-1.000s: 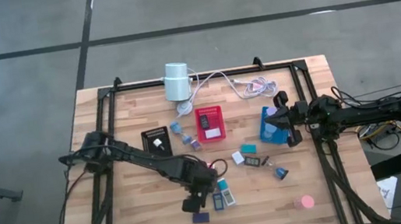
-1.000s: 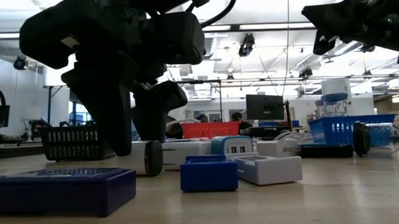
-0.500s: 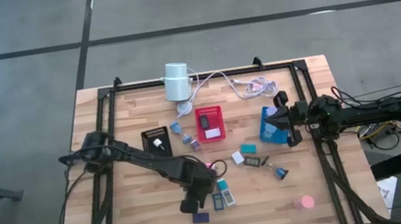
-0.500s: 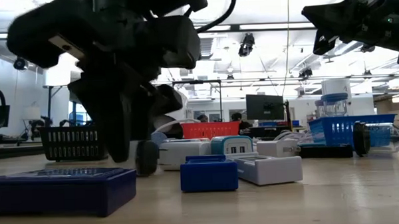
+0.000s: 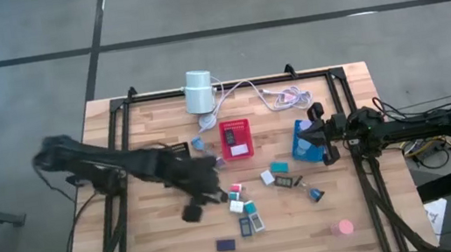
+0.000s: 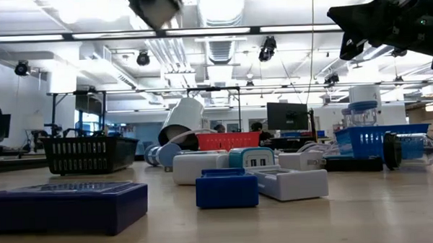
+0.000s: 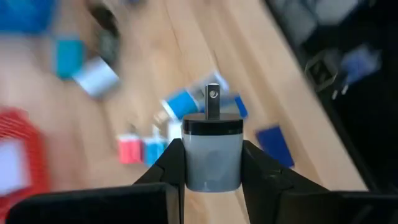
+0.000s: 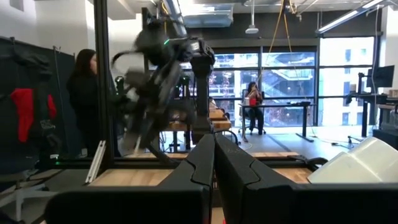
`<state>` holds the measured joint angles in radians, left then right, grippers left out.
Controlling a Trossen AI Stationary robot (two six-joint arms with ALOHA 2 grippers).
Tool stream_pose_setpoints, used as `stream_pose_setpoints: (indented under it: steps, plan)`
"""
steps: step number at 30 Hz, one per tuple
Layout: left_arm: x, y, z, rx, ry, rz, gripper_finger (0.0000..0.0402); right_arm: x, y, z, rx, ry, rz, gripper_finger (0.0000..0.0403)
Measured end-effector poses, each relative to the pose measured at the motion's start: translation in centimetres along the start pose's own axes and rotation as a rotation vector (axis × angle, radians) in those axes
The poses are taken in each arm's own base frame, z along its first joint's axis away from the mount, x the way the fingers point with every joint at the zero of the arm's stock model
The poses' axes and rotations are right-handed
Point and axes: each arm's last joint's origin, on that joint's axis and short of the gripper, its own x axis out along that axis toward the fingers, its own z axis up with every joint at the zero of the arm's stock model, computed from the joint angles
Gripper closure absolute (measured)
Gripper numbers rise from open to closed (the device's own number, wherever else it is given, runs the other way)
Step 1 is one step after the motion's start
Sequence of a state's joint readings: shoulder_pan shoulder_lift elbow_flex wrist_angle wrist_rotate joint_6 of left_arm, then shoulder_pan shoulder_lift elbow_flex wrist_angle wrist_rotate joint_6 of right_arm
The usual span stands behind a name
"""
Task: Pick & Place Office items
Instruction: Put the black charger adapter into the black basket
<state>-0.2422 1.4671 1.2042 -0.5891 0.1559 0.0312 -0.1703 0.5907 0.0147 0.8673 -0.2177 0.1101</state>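
Aloft, the left gripper (image 7: pixel 211 155) clamps a grey plug adapter (image 7: pixel 212 149).

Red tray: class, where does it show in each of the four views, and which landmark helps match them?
High view: red tray, mid-table.
Low view: centre, far back, behind office items.
Left wrist view: red blur at the left edge.
Right wrist view: sliver of red at the bottom edge, centre.
Landmark: white cylinder, left of the tray in high and low views.
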Motion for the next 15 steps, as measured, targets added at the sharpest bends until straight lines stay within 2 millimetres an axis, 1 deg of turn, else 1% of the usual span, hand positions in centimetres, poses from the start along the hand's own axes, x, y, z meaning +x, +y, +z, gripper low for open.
stream_pose_setpoints:
  steps: [2, 3, 5, 8, 11, 15]
  plan:
    - [-2.7, 0.2, -1.1, 0.002, -0.123, 0.033, 0.0312, 0.0, 0.0, 0.0, 0.0, 0.0, 0.0, 0.0394]
    - [-3.8, 0.3, -2.0, -0.007, -0.184, 0.058, 0.0312, 0.0, 0.0, 0.0, 0.001, 0.001, 0.0, 0.0394]
    - [-5.8, 0.6, -4.1, -0.042, -0.298, 0.111, 0.0312, 0.0, 0.0, 0.0, 0.002, 0.002, 0.0, 0.0394]
    - [-7.9, 1.1, -7.8, -0.113, -0.431, 0.184, 0.0312, 0.0, 0.0, 0.0, 0.002, 0.003, 0.0, 0.0394]
    - [-8.9, 1.5, -11.6, -0.162, -0.538, 0.227, 0.0312, 0.0, 0.0, 0.0, -0.001, 0.003, 0.0, 0.0394]
    - [-8.5, 1.7, -15.8, -0.256, -0.668, 0.255, 0.0312, 0.0, 0.0, 0.0, -0.002, 0.003, 0.0, 0.0394]
